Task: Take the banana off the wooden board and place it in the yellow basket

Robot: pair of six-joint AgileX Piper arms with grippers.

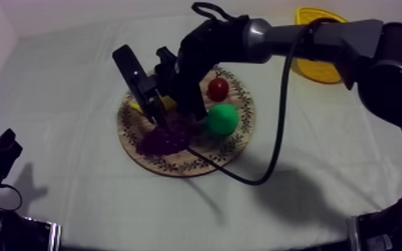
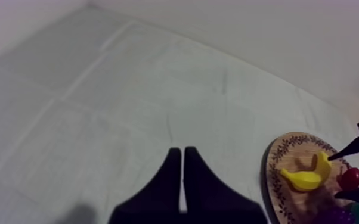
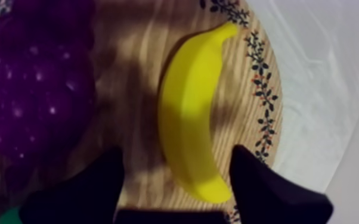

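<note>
The yellow banana [image 3: 188, 119] lies on the round wooden board [image 3: 128, 71] near its patterned rim, beside the purple grapes [image 3: 36, 83]. My right gripper [image 3: 176, 152] is open, one black finger on each side of the banana's lower half, not closed on it. From above, the right gripper [image 1: 158, 107] hangs over the board's [image 1: 234, 150] left part and covers most of the banana [image 1: 137, 105]. My left gripper [image 2: 183, 179] is shut on nothing, low over the cloth, left of the board [image 2: 283, 149]. The yellow basket [image 1: 317, 43] stands at the far right.
A small red fruit [image 1: 218, 89], a round green fruit [image 1: 222, 119] and the grapes [image 1: 165, 139] share the board. The right arm's cable loops over the board's front edge onto the cloth. The left gripper [image 1: 2, 148] rests at the lower left.
</note>
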